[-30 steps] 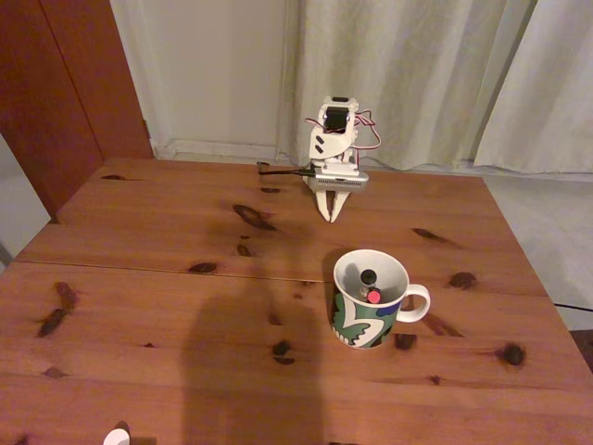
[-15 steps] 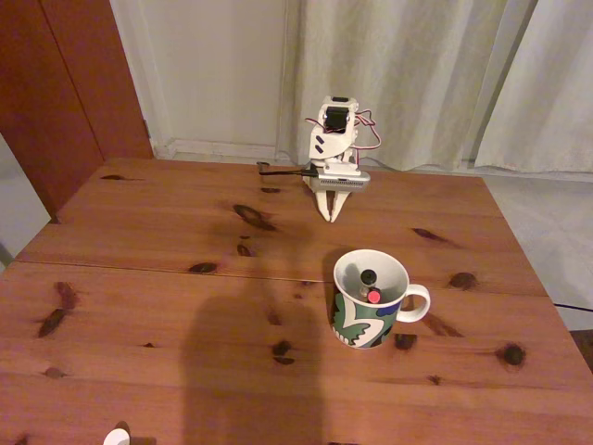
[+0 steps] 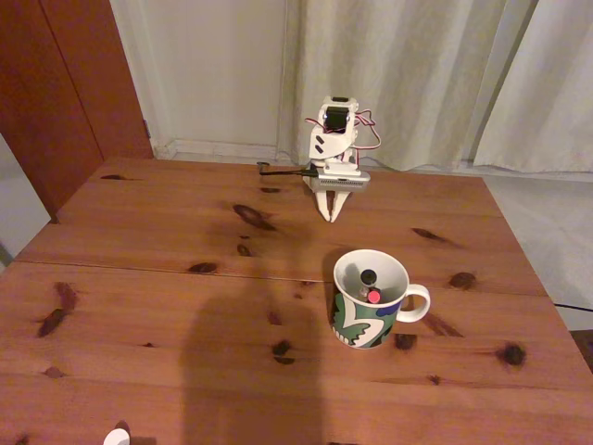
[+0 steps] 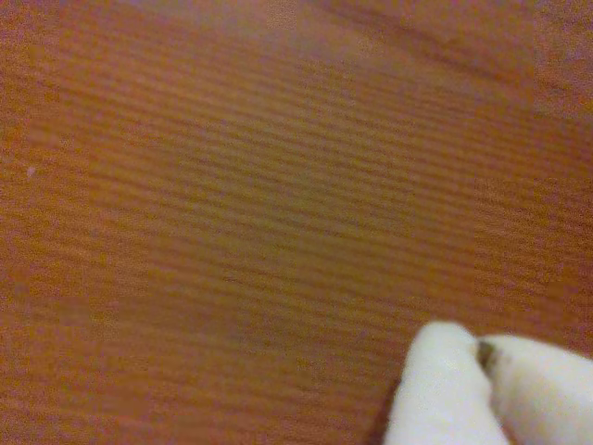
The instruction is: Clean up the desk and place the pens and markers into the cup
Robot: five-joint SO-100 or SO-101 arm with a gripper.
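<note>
Arm is sitting folded at the 12 o'clock edge of the desk [image 3: 167,278], gripper [image 3: 330,218] pointing straight down, tips just above the wood, clenched and empty. Cup [image 3: 370,298] is standing at 5 o'clock from the gripper, well apart, handle toward 3 o'clock; pen ends [image 3: 372,286] are showing inside. Wrist view is giving blurred wood grain and the fingertips [image 4: 445,380] meeting at 5 o'clock.

Dim, warm light in the fixed view; a broad soft shadow falls across the near surface [image 3: 241,371]. The wrist view is blurred, with faint horizontal banding, and the claw [image 4: 482,357] is out of focus.
</note>
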